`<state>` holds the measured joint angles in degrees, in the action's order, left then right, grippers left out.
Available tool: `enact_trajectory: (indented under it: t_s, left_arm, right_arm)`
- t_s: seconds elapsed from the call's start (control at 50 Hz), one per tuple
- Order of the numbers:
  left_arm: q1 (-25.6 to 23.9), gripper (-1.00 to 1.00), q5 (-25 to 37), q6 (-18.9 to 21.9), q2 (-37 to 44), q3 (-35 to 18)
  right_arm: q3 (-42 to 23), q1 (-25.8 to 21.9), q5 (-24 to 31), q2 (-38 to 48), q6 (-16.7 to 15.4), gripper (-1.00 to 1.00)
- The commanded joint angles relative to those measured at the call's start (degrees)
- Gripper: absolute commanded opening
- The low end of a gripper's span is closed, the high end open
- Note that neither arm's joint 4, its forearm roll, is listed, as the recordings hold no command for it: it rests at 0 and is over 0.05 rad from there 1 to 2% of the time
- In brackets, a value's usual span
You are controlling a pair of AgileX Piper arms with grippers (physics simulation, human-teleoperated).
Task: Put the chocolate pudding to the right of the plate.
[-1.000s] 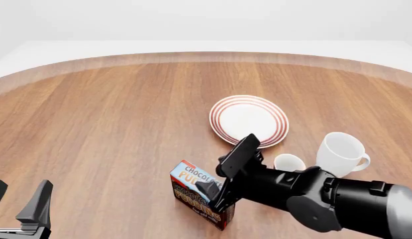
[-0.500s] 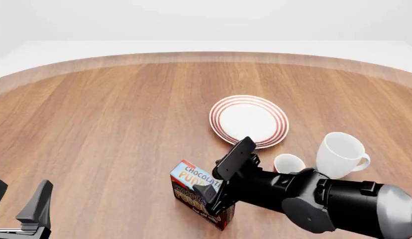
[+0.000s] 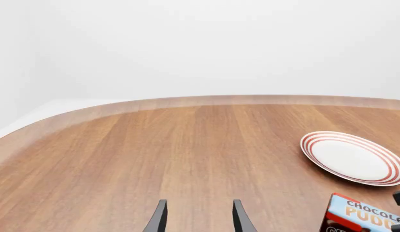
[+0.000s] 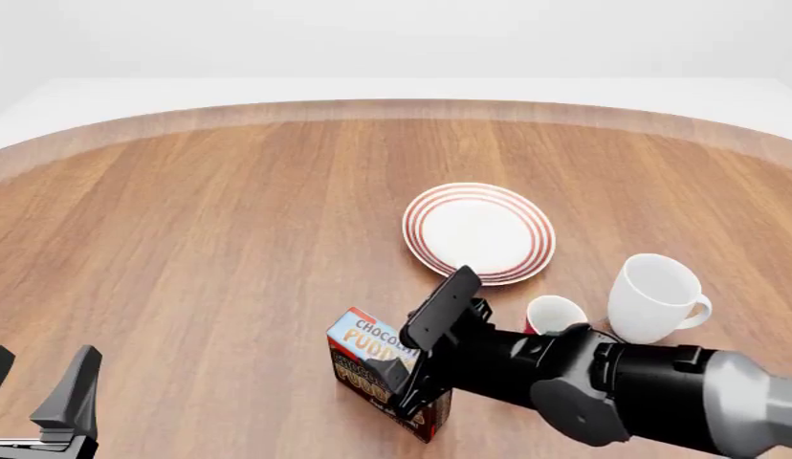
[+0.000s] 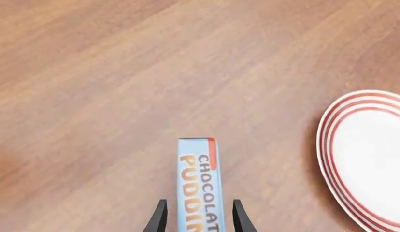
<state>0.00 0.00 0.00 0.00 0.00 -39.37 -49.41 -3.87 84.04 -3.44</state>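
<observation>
The chocolate pudding (image 4: 362, 346) is a small carton with a light blue printed top and dark brown sides, standing on the wood table in front of and left of the plate (image 4: 479, 232). My right gripper (image 4: 407, 371) reaches over the carton from the right and is open. In the right wrist view its fingers (image 5: 160, 217) straddle the chocolate pudding (image 5: 200, 188), with a narrow gap on each side, and the plate (image 5: 374, 159) lies off to one side. My left gripper (image 4: 36, 380) stands open at the near left, far from both. The left wrist view shows that left gripper (image 3: 196, 215), the chocolate pudding (image 3: 361, 217) and the plate (image 3: 351, 157).
A white mug (image 4: 654, 296) stands to the right of and in front of the plate. A smaller red cup (image 4: 556, 314) sits between that mug and my right arm. The table's curved far edge (image 4: 396, 107) runs across the back.
My right gripper has slid leftward and lower over the carton, covering more of its printed top. The carton, plate, mugs and left arm have not moved.
</observation>
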Motion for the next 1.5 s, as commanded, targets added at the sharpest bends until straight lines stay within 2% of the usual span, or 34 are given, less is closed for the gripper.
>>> enact_trajectory:
  t_s: [0.02,0.52,1.5]
  left_arm:
    - [0.0,1.00,0.0,0.0,0.0,0.0]
    - [0.0,1.00,0.0,0.0,0.0,0.0]
    - [0.0,1.00,0.0,0.0,0.0,0.0]
  right_arm:
    - [0.3,0.5,-0.8,0.9,0.0,1.00]
    - [1.3,0.9,-2.0,2.1,0.0,1.00]
    - [0.4,0.9,-4.9,8.4,2.0,1.00]
